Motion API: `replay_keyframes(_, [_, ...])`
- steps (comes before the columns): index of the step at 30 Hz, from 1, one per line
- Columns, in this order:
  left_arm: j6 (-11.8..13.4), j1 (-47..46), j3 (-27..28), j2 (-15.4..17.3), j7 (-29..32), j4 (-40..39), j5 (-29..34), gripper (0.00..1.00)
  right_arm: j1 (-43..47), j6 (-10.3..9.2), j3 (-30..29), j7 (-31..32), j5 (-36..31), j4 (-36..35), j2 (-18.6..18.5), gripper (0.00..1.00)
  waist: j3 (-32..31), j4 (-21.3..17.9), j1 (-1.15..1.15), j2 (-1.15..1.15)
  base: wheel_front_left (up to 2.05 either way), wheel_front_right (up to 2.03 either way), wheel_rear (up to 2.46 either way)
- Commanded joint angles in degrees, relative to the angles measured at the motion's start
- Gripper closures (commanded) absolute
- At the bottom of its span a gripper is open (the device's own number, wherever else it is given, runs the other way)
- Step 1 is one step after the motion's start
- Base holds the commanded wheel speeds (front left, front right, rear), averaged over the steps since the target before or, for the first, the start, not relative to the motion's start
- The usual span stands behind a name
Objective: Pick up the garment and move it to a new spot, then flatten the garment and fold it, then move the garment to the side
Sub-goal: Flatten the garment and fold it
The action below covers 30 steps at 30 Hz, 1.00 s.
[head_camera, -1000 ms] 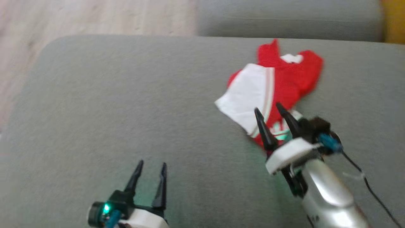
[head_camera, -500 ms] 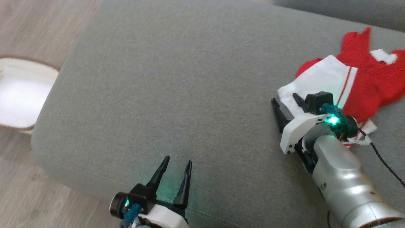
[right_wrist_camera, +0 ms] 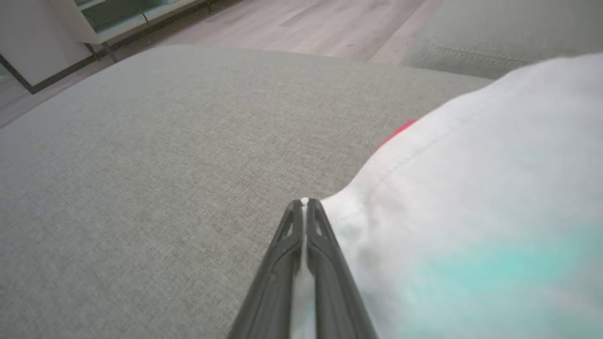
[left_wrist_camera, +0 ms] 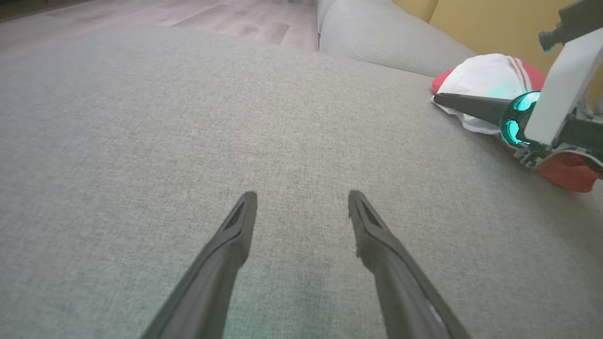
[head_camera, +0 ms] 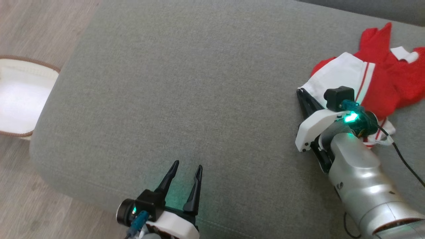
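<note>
basket (head_camera: 30, 60) left of sofa cushion (head_camera: 199, 83) | our right gripper (head_camera: 299, 91) low, pinching white edge of garment (head_camera: 382, 86) | left gripper (head_camera: 186, 166) spread

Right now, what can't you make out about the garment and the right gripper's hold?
Garment: cut off by the head view's right edge; near part hidden under the right arm.
Right gripper: how much cloth its shut fingers pinch, right wrist view; the fingers cover it.

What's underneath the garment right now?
Grey sofa cushion lies under the garment. The right gripper is shut on its white edge. Whatever else is beneath the crumpled cloth is covered.
</note>
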Motion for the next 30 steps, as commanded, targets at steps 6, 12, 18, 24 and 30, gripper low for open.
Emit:
replay_keyframes(6, [0.1, -0.7, 2.1, 0.1, -0.6, -1.1, 0.3, 0.0, -2.7, -0.04, 7.0, -1.2, 7.4, -16.4, 0.7, 1.0, -3.4, -1.5, -0.01, 0.0, 0.0, 0.0, 0.0])
replay_keyframes(12, [-0.5, 0.6, 2.7, 0.1, -0.6, -0.2, 0.5, 0.0, -9.3, -0.04, 10.8, -1.2, 13.3, -29.0, 0.7, 1.0, -6.7, -1.0, -0.01, 0.0, 0.0, 0.0, 0.0])
replay_keyframes(18, [-1.2, 3.0, 3.8, 0.1, -0.6, 1.1, 1.3, 0.0, -17.9, -0.04, 7.0, -1.2, 14.1, -36.3, 0.7, 1.0, -9.9, 0.3, -0.01, 0.0, 0.0, 0.0, 0.0])
replay_keyframes(24, [-1.3, 5.2, 6.0, 0.1, -0.6, 1.6, 2.0, 0.0, -21.4, -0.04, -2.8, -1.2, 8.9, -37.9, -0.2, 1.0, -11.3, -1.1, -0.01, 0.0, 0.0, 0.0, 0.0])
replay_keyframes(30, [-2.1, 5.8, 6.7, 0.0, -0.6, 1.8, 2.7, 0.0, -15.1, -0.04, -9.4, -1.2, 3.7, -31.7, -8.8, 1.0, -10.4, -4.1, -0.01, 0.0, 0.0, 0.0, 0.0])
